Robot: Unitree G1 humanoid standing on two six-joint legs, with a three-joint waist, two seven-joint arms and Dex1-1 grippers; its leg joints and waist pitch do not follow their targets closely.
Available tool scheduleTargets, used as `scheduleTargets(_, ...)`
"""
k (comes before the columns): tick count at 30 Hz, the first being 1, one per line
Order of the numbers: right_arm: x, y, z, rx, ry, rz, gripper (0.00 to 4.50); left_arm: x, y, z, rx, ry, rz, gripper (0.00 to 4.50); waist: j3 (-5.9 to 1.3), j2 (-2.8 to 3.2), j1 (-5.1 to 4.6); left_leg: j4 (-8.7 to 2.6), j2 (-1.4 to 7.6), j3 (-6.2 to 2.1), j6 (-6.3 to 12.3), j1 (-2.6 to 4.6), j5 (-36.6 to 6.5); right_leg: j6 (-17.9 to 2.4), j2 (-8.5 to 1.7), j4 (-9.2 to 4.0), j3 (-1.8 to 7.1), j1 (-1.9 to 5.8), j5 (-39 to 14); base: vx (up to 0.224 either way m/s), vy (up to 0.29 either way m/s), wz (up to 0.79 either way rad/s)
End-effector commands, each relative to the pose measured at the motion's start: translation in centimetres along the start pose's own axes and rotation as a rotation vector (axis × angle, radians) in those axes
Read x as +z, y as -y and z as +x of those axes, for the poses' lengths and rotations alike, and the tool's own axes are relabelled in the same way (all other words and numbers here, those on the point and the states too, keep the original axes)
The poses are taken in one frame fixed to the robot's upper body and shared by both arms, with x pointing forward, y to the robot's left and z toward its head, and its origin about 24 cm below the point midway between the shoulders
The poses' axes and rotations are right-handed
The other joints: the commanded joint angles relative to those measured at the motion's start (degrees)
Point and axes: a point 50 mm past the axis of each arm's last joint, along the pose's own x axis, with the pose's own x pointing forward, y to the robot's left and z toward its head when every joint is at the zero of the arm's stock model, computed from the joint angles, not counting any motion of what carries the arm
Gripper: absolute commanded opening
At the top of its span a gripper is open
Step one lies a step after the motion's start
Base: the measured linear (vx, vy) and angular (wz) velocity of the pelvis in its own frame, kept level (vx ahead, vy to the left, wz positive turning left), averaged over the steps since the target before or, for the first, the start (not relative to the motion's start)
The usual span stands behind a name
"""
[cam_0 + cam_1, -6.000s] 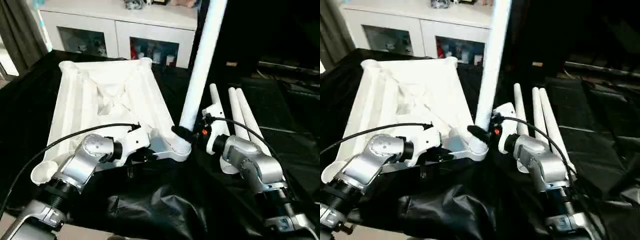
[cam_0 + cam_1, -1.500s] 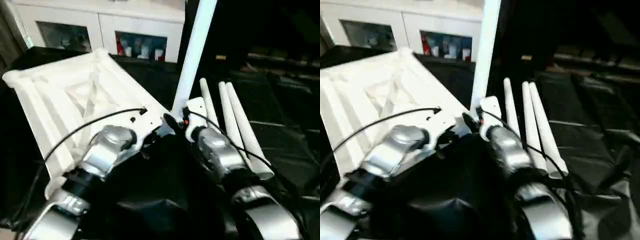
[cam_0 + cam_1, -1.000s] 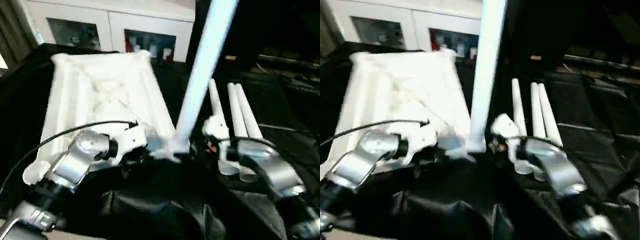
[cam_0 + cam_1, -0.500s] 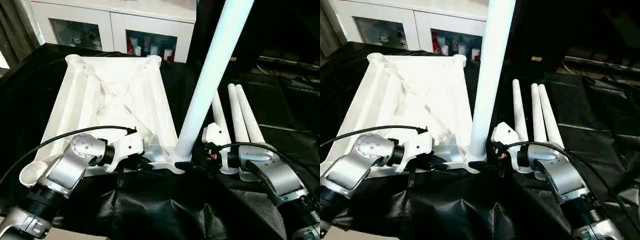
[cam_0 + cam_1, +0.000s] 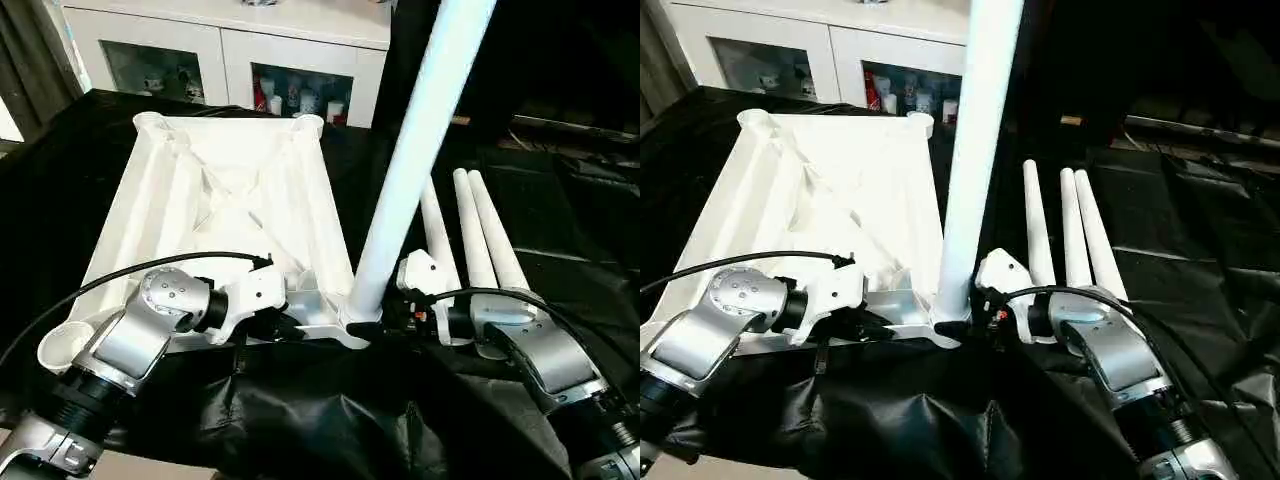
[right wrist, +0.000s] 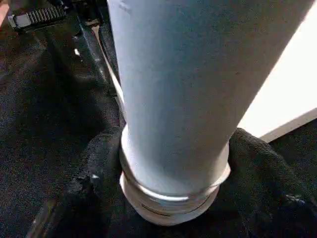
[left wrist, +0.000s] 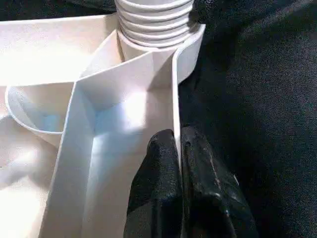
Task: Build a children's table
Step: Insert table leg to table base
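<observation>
The children's table top lies upside down on black cloth, ribs up. One white leg stands upright in its near right corner socket, and its threaded end sits in that socket. My left gripper is shut on the thin rim wall of the top just beside the socket; it is also seen at the top's near edge. My right gripper grips the base of the upright leg, with a black finger pressed on each side. Three more legs lie side by side to the right.
A white cabinet with glass doors stands behind the table top. Crumpled black cloth covers the work surface and hangs over the near edge. An empty corner socket sits at the near left of the top.
The view swung about and has steadied. My right gripper's fingers have closed in around the base of the upright leg. My left gripper stays on the rim.
</observation>
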Motion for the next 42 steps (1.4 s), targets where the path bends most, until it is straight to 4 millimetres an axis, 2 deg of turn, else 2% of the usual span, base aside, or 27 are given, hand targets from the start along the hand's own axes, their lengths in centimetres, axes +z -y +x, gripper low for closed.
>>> scheduleTargets(1,-0.2,0.1,0.0,-0.007,-0.009,0.006,2.77,1.7,0.0,0.2,-0.024,0.064,0.06,0.0,-3.77,0.37,0.15,-3.62,2.05,-0.41,1.98,0.47,-5.2,-11.7,-4.64,-3.46,3.12,3.52,-1.2,0.0,0.0,0.0)
scheduleTargets(5,-0.4,0.4,0.4,-0.07,0.02,0.042,2.76,1.4,-0.4,0.4,0.021,0.045,0.046,0.0,-3.75,0.3,0.08,-3.57,2.01,-0.35,1.98,0.44,-5.6,-11.8,-4.69,-3.53,3.13,3.49,-1.9,0.0,0.0,0.0)
scheduleTargets(10,-1.3,2.0,2.1,-0.317,0.062,0.156,2.75,1.0,-1.9,1.4,0.184,0.0,-0.032,0.0,-3.54,0.39,-0.43,-3.9,1.92,-0.46,-0.41,0.57,-8.5,-10.7,-4.88,-4.29,3.03,3.35,-8.8,0.0,0.0,0.0)
scheduleTargets(11,-1.4,2.3,2.8,-0.367,0.072,0.194,2.75,1.1,-2.2,1.8,0.229,-0.002,-0.055,0.0,-3.61,0.59,-0.66,-3.98,1.93,-0.6,-1.08,0.61,-8.9,-10.5,-4.91,-4.24,3.07,3.42,-9.7,0.0,0.0,0.0)
scheduleTargets(12,-1.4,2.5,3.5,-0.421,0.079,0.233,2.75,1.2,-2.7,2.3,0.283,-0.006,-0.086,0.0,-3.52,0.53,-0.8,-4.08,1.86,-0.63,-1.33,0.6,-9.4,-9.8,-4.79,-4.48,3.01,3.38,-10.7,0.0,0.0,0.0)
scheduleTargets(13,-1.4,2.6,4.0,-0.455,0.083,0.254,2.75,1.2,-2.9,2.6,0.316,-0.011,-0.104,0.0,-3.36,0.63,-0.99,-4.08,1.93,-0.54,-1.59,0.81,-10.6,-9.9,-4.87,-4.73,3.13,3.05,-11.7,0.0,0.0,0.0)
scheduleTargets(17,-1.6,3.3,6.5,-0.649,0.058,0.357,2.74,1.7,-3.9,4.5,0.463,-0.026,-0.191,0.0,-3.43,0.58,-1.3,-4.17,1.74,-0.7,-2.33,0.84,-11.4,-9.1,-4.93,-5.07,3.08,3.09,-15.1,0.0,0.0,0.0)
scheduleTargets(18,-1.6,3.3,6.6,-0.652,0.056,0.359,2.74,1.7,-4.0,4.5,0.464,-0.026,-0.192,0.0,-3.46,0.64,-1.36,-4.18,1.73,-0.79,-2.5,0.82,-11.7,-8.6,-4.98,-5.14,3.04,3.08,-15.9,0.0,0.0,0.0)
scheduleTargets(19,-1.5,3.2,7.9,-0.694,0.026,0.393,2.74,2.3,-4.0,5.5,0.482,-0.022,-0.203,0.0,-3.49,0.37,-1.34,-4.18,1.79,-0.71,-2.28,0.87,-11.6,-8.2,-4.91,-5.09,3.1,2.96,-15.4,0.0,0.0,0.0)
scheduleTargets(21,-0.8,2.9,9.2,-0.675,0.039,0.396,2.74,3.2,-3.9,6.6,0.489,-0.004,-0.202,0.0,-3.4,0.45,-1.5,-4.24,1.71,-0.75,-2.35,0.85,-12.2,-8.1,-4.84,-5.22,3.06,2.92,-15.6,0.0,0.0,0.0)
scheduleTargets(22,-0.8,2.9,9.2,-0.675,0.039,0.396,3.09,3.2,-3.9,6.6,0.489,-0.004,-0.202,0.0,-3.47,0.54,-1.24,-4.14,1.77,-0.68,-2.1,1.03,-12.3,-7.9,-4.97,-5.23,3.15,2.85,-14.9,0.0,0.0,0.0)
scheduleTargets(24,-0.3,2.8,9.6,-0.66,0.062,0.385,3.44,3.4,-4.0,6.7,0.493,-0.007,-0.204,0.0,-3.53,0.51,-1.22,-4.22,1.81,-0.7,-1.75,0.81,-12.0,-7.9,-4.88,-5.05,3.13,3.02,-13.4,0.0,0.0,0.0)
scheduleTargets(27,0.3,3.1,9.6,-0.643,0.076,0.335,3.71,3.1,-4.0,6.6,0.487,-0.025,-0.19,0.0,-3.51,0.75,-1.24,-4.25,1.77,-0.71,-1.5,0.78,-12.2,-8.2,-4.9,-5.01,3.12,2.99,-12.7,0.0,0.0,0.0)
scheduleTargets(29,0.5,3.4,9.2,-0.639,0.081,0.299,3.85,2.8,-3.8,6.4,0.465,-0.029,-0.173,0.0,-3.44,0.62,-1.34,-4.35,1.77,-0.77,-1.44,0.73,-13.1,-7.8,-4.89,-5.19,3.09,3.01,-14.6,0.0,0.0,0.0)
scheduleTargets(35,0.8,3.9,7.6,-0.572,0.098,0.246,3.85,2.6,-3.6,5.7,0.413,-0.002,-0.125,0.0,-3.59,0.63,-1.2,-4.22,1.88,-0.68,-0.58,0.71,-11.6,-8.6,-4.85,-4.94,3.14,3.15,-11.4,0.0,0.0,0.0)
scheduleTargets(42,0.4,3.9,3.9,-0.397,0.052,0.086,3.85,2.1,-2.6,4.3,0.257,0.048,-0.06,0.0,-3.66,0.79,-0.83,-4.02,1.92,-0.53,0.85,0.57,-9.1,-10.5,-4.74,-4.51,3.12,3.42,-6.5,0.0,0.0,0.0)
